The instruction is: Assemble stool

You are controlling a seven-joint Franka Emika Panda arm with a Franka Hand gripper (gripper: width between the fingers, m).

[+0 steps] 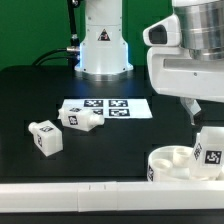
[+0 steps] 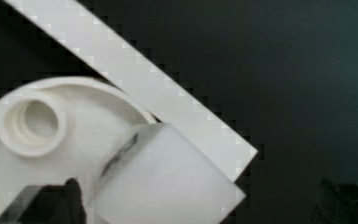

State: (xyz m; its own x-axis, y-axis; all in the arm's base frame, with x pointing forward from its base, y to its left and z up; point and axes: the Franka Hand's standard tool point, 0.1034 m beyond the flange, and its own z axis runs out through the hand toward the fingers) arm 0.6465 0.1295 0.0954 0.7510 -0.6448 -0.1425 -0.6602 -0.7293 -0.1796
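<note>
Presently, across the exterior view: two loose legs, one [image 1: 44,137] on the table's left, one [image 1: 80,119] at the marker board [image 1: 128,105]; seat [image 1: 170,162] at right, third leg [image 1: 210,148] upright in it, unscrewed perhaps; gripper [image 1: 204,112] spread above, empty

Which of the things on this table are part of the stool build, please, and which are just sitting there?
Stool parts:
- round seat
- leg standing on the seat, under the gripper
- two loose legs

Not parts:
- marker board
- white rail along the table's front edge
</note>
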